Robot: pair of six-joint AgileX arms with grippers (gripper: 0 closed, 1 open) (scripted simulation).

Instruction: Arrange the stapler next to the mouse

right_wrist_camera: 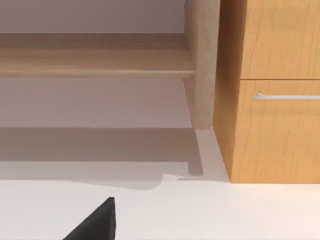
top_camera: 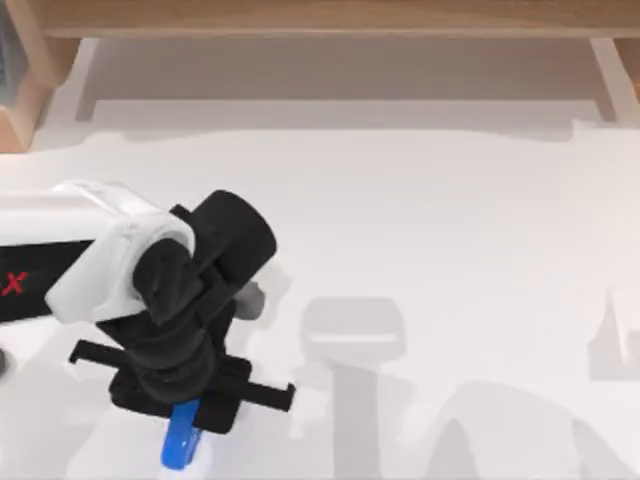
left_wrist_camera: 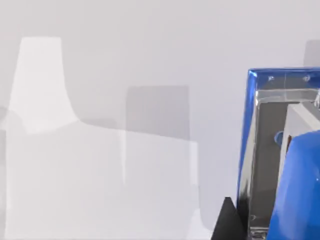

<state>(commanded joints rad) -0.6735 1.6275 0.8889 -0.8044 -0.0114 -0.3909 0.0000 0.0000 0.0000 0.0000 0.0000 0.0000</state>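
The stapler (left_wrist_camera: 292,165) looks glossy blue plastic with mirror-bright metal inside; the table (top_camera: 450,230) is matt white.

stapler (top_camera: 181,445) | bright blue, small, elongated, rounded end | seen at near edge of table, left side, top view | upper part hidden under left arm's black gripper, only lower end shown | lengthwise approx. toward near edge | left wrist view: blue shell w/ silvery metal inner strip (left_wrist_camera: 280,150) | lifted or resting: can't be told
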